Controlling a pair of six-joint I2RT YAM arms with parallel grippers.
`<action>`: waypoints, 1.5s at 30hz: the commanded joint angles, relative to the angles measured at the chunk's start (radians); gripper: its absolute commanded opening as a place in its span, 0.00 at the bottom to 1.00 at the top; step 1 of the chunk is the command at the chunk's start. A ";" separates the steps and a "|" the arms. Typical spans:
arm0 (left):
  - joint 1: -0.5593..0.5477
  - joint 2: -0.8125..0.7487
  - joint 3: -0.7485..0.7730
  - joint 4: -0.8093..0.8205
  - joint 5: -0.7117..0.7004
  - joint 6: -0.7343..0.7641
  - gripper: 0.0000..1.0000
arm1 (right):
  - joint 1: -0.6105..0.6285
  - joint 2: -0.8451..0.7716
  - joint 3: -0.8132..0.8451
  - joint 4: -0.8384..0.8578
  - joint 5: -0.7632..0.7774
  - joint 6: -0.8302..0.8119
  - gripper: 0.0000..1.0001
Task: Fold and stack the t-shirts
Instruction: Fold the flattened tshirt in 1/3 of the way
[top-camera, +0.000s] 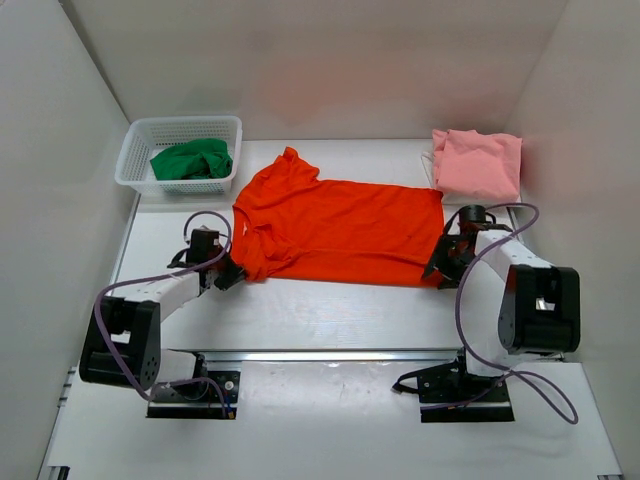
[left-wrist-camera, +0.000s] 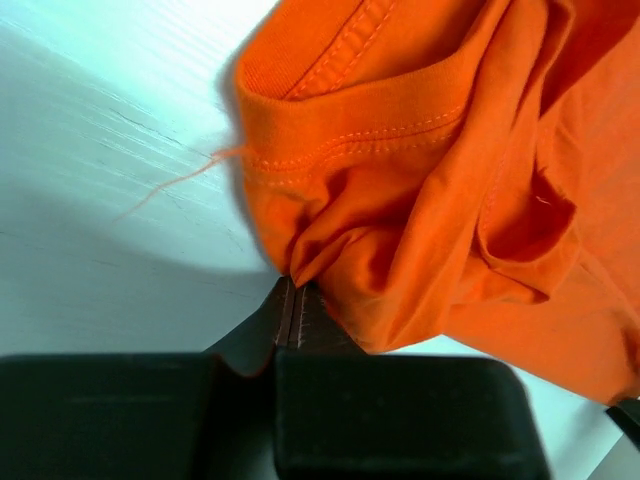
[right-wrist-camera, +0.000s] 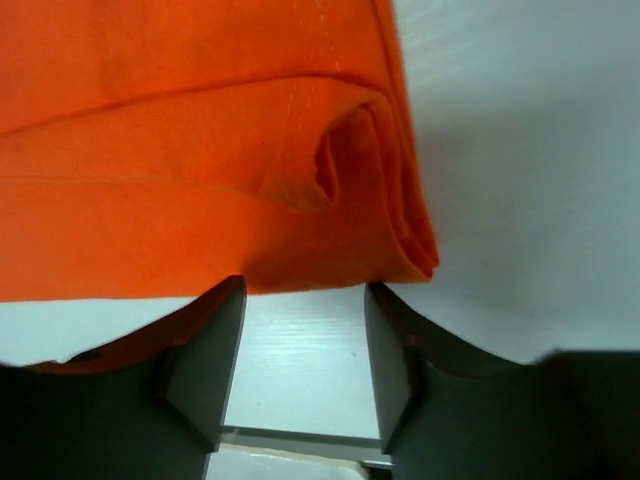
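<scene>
The orange-red t-shirt (top-camera: 340, 225) lies spread across the middle of the table, collar to the left. My left gripper (top-camera: 228, 272) is at its near left corner. In the left wrist view the jaws are pressed together at the gripper (left-wrist-camera: 295, 292), pinching a bunched fold of the orange cloth (left-wrist-camera: 420, 180). My right gripper (top-camera: 440, 268) is at the near right corner. It stands open (right-wrist-camera: 305, 290), with the folded hem corner of the shirt (right-wrist-camera: 200, 150) just beyond its fingertips, nothing between them. The pale pink t-shirt (top-camera: 477, 163) lies folded at the back right. The green t-shirt (top-camera: 192, 160) is crumpled in the basket.
A white mesh basket (top-camera: 140, 140) stands at the back left. White walls close in the table on the left, back and right. A metal rail (top-camera: 330, 355) runs along the near edge between the arm bases. A loose orange thread (left-wrist-camera: 170, 182) trails on the table.
</scene>
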 joint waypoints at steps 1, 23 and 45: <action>0.012 -0.058 -0.014 -0.031 -0.001 0.031 0.00 | 0.039 0.050 -0.001 0.027 0.042 0.029 0.50; 0.061 -0.374 -0.114 -0.295 -0.024 0.120 0.00 | -0.129 -0.024 -0.050 -0.149 0.251 -0.127 0.00; 0.027 -0.466 -0.037 -0.196 0.036 0.040 0.23 | 0.065 -0.090 0.045 -0.136 0.073 -0.055 0.04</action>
